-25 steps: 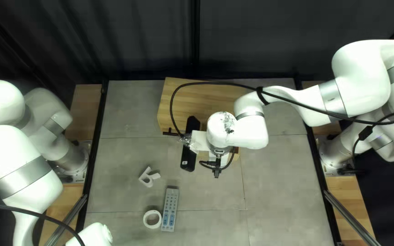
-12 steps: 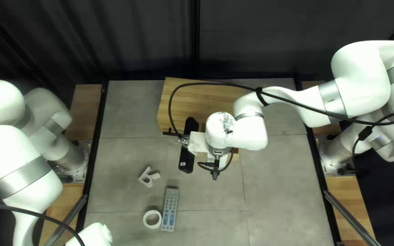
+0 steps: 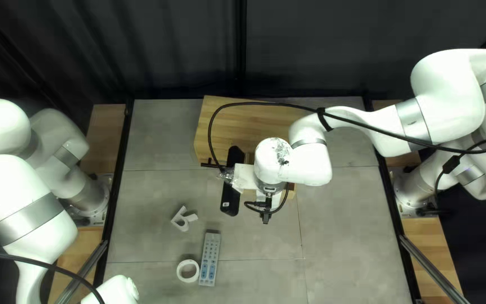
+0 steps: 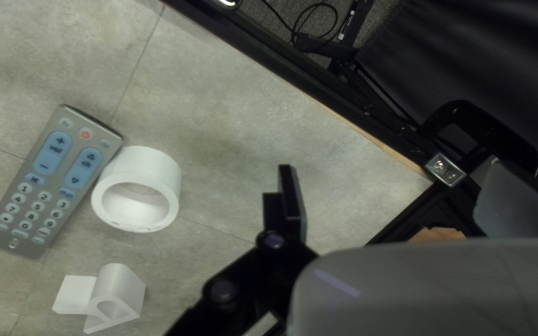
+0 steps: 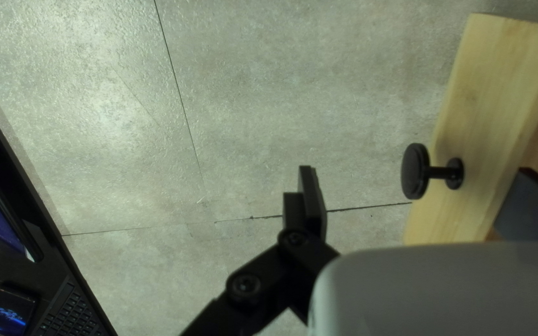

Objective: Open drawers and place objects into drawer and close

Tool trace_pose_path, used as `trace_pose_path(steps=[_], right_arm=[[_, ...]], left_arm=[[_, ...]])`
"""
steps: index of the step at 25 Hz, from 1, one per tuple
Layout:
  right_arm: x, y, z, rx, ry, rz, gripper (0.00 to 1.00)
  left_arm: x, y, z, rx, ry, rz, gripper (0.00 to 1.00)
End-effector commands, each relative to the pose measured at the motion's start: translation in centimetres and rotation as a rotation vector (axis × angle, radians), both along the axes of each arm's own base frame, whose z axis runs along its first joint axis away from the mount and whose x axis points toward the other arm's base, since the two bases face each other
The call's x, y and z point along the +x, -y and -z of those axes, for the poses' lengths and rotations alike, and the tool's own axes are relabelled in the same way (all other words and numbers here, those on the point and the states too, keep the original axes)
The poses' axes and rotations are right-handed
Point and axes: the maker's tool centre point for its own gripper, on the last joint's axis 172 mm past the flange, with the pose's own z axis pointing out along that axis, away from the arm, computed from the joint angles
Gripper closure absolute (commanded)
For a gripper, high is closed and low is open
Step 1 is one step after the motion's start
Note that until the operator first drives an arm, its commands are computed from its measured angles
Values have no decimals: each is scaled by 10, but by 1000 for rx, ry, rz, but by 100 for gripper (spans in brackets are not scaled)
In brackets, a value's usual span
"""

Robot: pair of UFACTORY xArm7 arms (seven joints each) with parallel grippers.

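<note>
left gripper: my left gripper (image 4: 393,180), fingers wide apart, nothing held; hangs over the tabletop by its near left corner
R-piece: white R-shaped piece (image 3: 182,219), left half of tabletop, about midway between far and near edges
ring: white ring (image 3: 188,271), nearer the near edge than the R-shaped piece; just beside the remote, touch or gap I can't tell
remote: grey remote (image 3: 210,259), blue and pale buttons up, long side roughly in line with tabletop's left edge
cabinet: wooden cabinet (image 3: 260,121), at tabletop's far edge, around the middle
drawer: right-hand drawer (image 5: 490,118) out, black knob (image 5: 415,171) on its front; most of inside hidden, contents I can't tell
right gripper: my right gripper (image 3: 277,198), fingers wide apart, nothing held, one seen against tabletop in front, other against the drawer
</note>
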Motion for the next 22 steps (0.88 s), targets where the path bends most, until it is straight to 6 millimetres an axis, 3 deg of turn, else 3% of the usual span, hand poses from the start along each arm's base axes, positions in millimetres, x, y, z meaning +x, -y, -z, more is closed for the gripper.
trace_pose_path(steps=[1,22], right_arm=[[1,-1,0,4,1,-3,0],[5,-5,-8,11,4,-20,0]], left_arm=[[0,0,0,0,0,0,0],[0,0,0,0,0,0,0]])
